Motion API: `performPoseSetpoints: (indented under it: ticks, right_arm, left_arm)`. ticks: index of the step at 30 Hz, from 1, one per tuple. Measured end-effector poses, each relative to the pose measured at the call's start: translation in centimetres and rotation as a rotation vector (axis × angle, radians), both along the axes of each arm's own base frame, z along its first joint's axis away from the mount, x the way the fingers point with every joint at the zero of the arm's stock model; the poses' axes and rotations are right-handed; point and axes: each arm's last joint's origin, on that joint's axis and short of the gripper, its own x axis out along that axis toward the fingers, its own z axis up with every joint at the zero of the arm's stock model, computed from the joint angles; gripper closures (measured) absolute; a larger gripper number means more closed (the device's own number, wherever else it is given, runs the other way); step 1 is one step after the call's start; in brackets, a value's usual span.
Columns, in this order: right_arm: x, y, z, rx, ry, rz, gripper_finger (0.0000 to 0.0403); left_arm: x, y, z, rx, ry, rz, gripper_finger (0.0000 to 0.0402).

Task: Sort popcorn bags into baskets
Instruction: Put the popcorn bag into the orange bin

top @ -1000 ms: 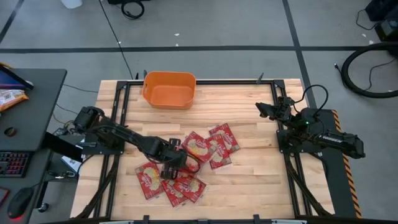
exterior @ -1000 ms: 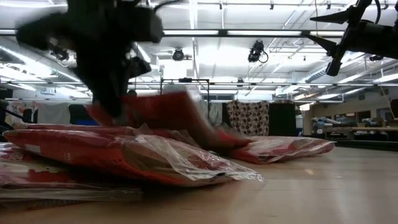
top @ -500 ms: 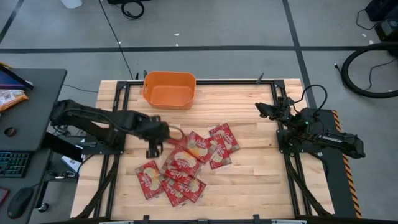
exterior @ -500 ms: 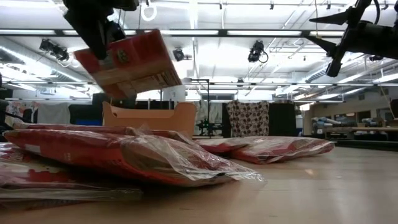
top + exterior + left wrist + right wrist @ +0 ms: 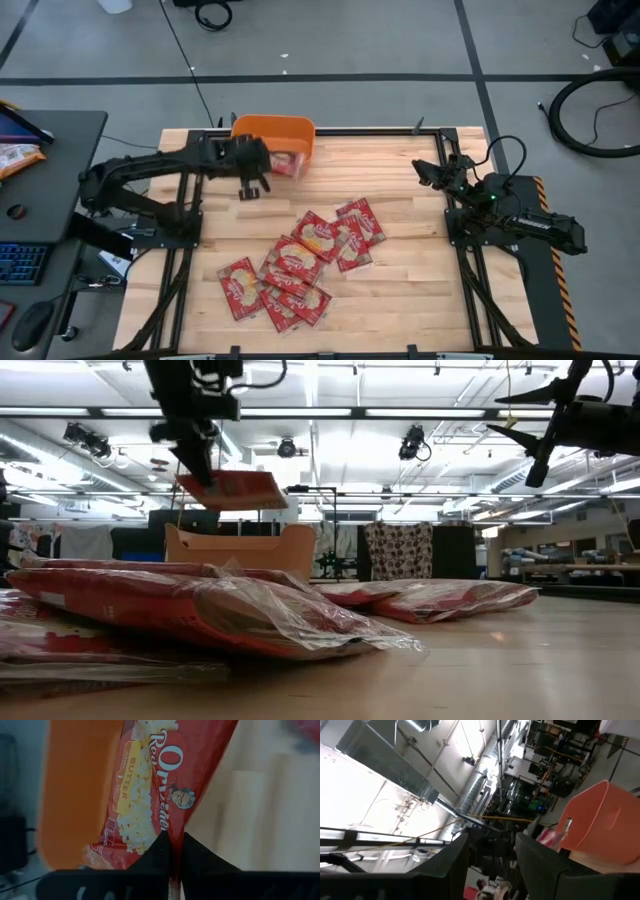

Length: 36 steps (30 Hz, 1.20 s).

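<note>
My left gripper (image 5: 263, 169) hovers at the near edge of the orange basket (image 5: 262, 140), shut on one red popcorn bag (image 5: 284, 163). In the low view the bag (image 5: 236, 489) sits above the basket's rim (image 5: 240, 538). Several more red bags (image 5: 300, 262) lie flat and overlapping on the table's middle and near part, and they fill the low view's foreground (image 5: 200, 610). My right gripper (image 5: 430, 176) waits open above the table's right side, touching nothing. My left gripper pinches the bag's edge (image 5: 172, 832) between its two fingers (image 5: 155, 852). The bag's printed face (image 5: 160, 780) reaches away from the fingers over the basket (image 5: 75, 795). The bag is lifted clear and lies roughly level in the low view, held by one end (image 5: 205, 478).
The basket stands at the table's far edge, left of centre. A black metal frame (image 5: 190, 200) runs along the table's sides. Bare wood (image 5: 420, 270) lies right of the pile. A desk with a keyboard (image 5: 20, 262) stands off the left side.
My left gripper has risen from the pile with one bag and travelled toward the table's far edge, up to the basket. The bag has been lifted clear of the other bags, hung tilted midway, and now sits roughly level over the basket's rim.
</note>
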Motion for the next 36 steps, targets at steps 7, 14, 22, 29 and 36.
performPoseSetpoints:
  ticks: [7, 14, 22, 29, 36]
  right_arm:
    - [-0.1, -0.2, 0.0, 0.016, -0.004, -0.061, 0.0235]
    - [-0.1, -0.2, -0.1, 0.021, 0.001, -0.076, 0.0235]
    - [-0.1, -0.3, -0.1, 0.037, -0.005, -0.096, 0.0235]
    - [-0.1, -0.3, -0.1, 0.052, -0.014, -0.089, 0.0235]
    - [-0.1, -0.3, -0.1, 0.052, -0.014, -0.088, 0.0235]
  left_arm:
    - [-0.4, 5.4, -0.7, -0.015, -0.041, 0.027, 0.0379]
    - [1.2, 9.8, -4.6, -0.031, 0.031, 0.031, 0.0379]
    - [2.4, 12.5, -10.1, -0.048, 0.205, 0.069, 0.0356]
    - [2.6, 12.1, -10.1, -0.098, 0.181, 0.1, 0.026]
    - [3.9, 9.4, -5.2, -0.209, -0.019, 0.031, 0.0214]
